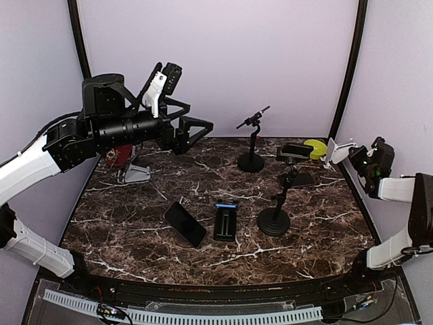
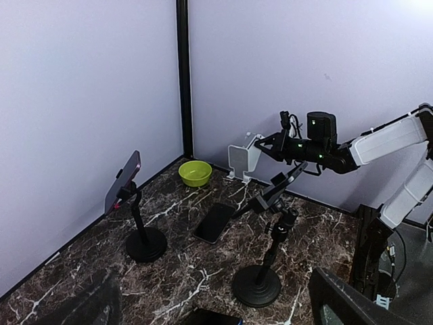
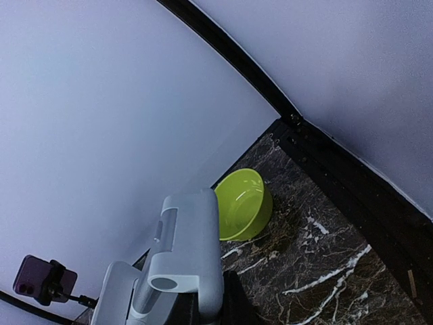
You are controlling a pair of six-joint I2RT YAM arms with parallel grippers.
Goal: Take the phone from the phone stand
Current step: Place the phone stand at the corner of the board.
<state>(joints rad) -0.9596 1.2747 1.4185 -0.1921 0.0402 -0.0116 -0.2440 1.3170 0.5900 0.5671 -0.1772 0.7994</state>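
Pincer L [image 1: 196, 135] hangs high over the left rear of the surface [image 1: 135, 230], jaws wide, nothing in them. Pincer R [image 1: 333, 153] is closed on a white plastic stand at the right edge, just beside the green bowl [image 1: 315, 148]. Phone [image 2: 123, 181] sits clamped & tilted in the far stand [image 2: 145, 244], well apart from both. Second stand [image 1: 274, 220] is nearer; another phone [image 1: 185, 224] lies flat on the surface.
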